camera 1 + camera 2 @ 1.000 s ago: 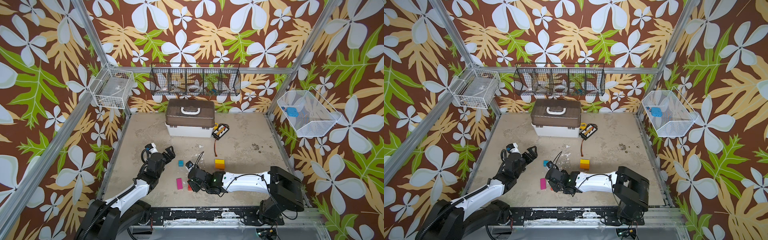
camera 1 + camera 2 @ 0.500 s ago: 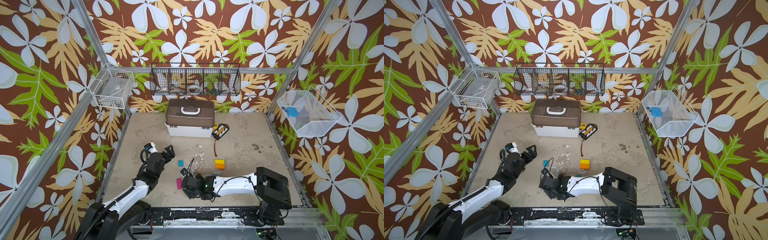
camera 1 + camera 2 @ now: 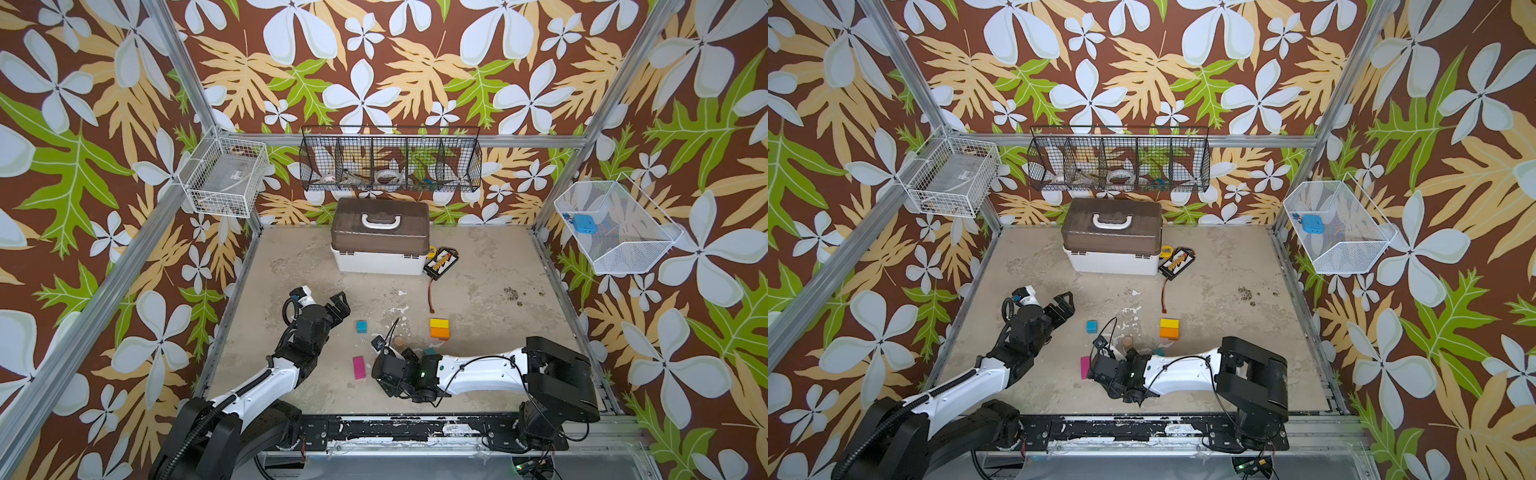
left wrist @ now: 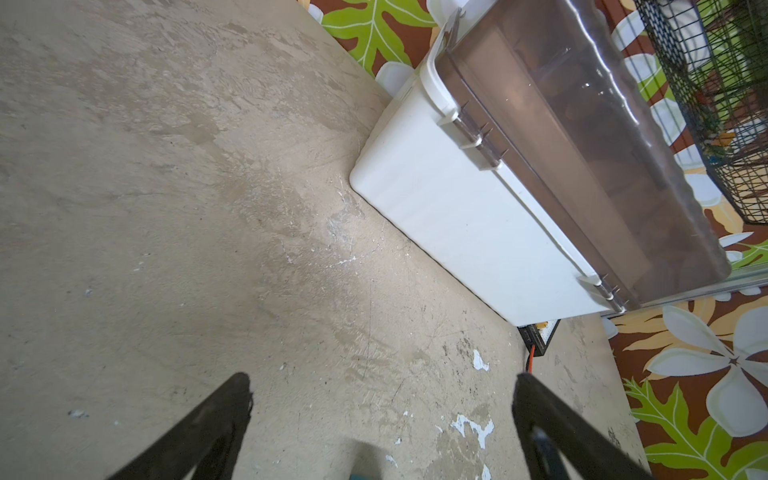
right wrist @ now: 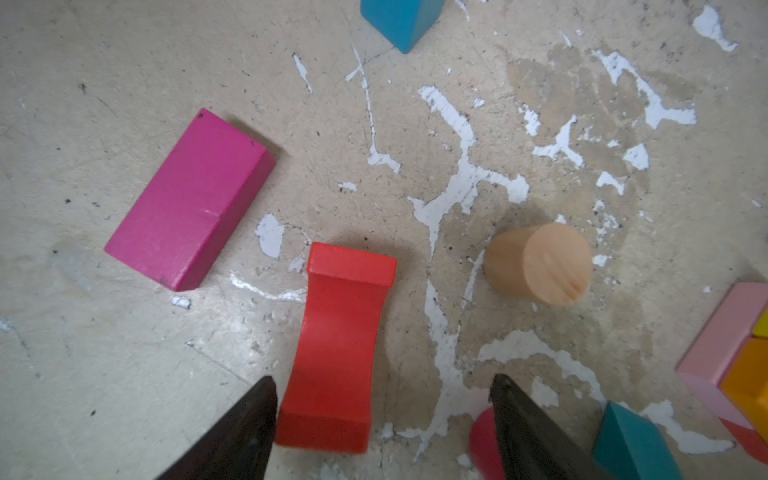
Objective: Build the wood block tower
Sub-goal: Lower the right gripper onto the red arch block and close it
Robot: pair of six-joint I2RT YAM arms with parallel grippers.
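- Counting two grippers: left gripper [image 3: 340, 305] hovering with jaws spread wide over the bare table [image 4: 166, 208], pinching nothing; right gripper [image 5: 382, 380] reaching low, jaws parted, one end of a red block [image 5: 338, 345] sitting between them, next to one finger and clear of the other.
- Counting one tower [image 3: 439, 328]: yellow on orange, standing right of the table's middle, near the right arm and well apart from the left gripper.
- Counting two teal pieces: a teal cube [image 3: 361, 326] sitting loose near the left gripper, a teal block [image 3: 430, 352] peeking from behind the right arm.
- Counting one magenta bar [image 3: 358, 367] lying flat and one tan cylinder [image 3: 399, 341], both near the right gripper, touching nothing.
- Counting one box [image 3: 380, 237] at the back, one pack [image 3: 442, 261] just beside it.
- Seeing only a cut-off edge of the tower in the right wrist view, a pink block [image 5: 723, 336] showing at its foot.
- Making out only part of a red round piece [image 5: 482, 440] behind a finger.
- Failing to make out the red block in both top views.
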